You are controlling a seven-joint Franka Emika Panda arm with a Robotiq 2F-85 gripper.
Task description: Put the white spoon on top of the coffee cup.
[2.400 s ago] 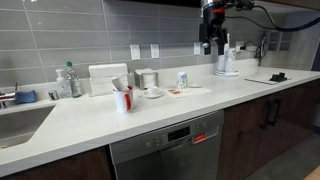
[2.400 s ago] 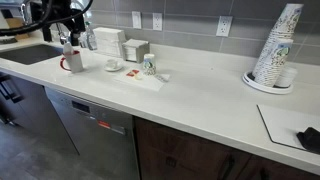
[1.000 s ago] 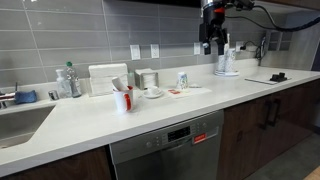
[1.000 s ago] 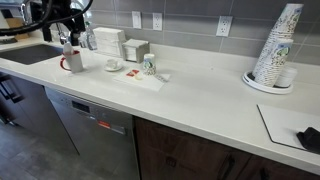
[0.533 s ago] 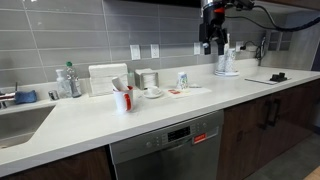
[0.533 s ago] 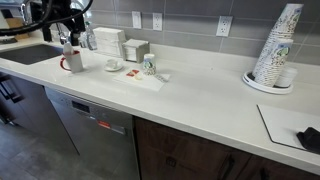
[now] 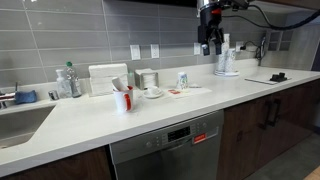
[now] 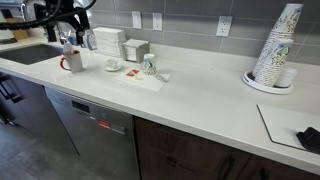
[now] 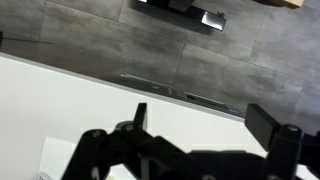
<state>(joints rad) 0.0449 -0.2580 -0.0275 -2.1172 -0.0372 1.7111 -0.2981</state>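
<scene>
Middle of countertop [image 8: 200, 100], nearer back edge: coffee cup [image 8: 149, 66], white spoon [image 8: 161, 75] flat just beside it. Between coffee cup and mug [image 8: 72, 62]: cup on saucer [image 8: 113, 65]. One end: sink [image 7: 20, 120]; opposite end: stacked cups [image 8: 275, 50].

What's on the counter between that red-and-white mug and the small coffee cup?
A low white cup on a saucer stands between the red-and-white mug and the coffee cup, in both exterior views.

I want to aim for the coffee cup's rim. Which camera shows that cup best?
An exterior view shows the coffee cup best: it stands fairly near, unobstructed, with its rim in sight. In an exterior view from farther off, the cup is only a small shape. The wrist view does not show it.
</scene>
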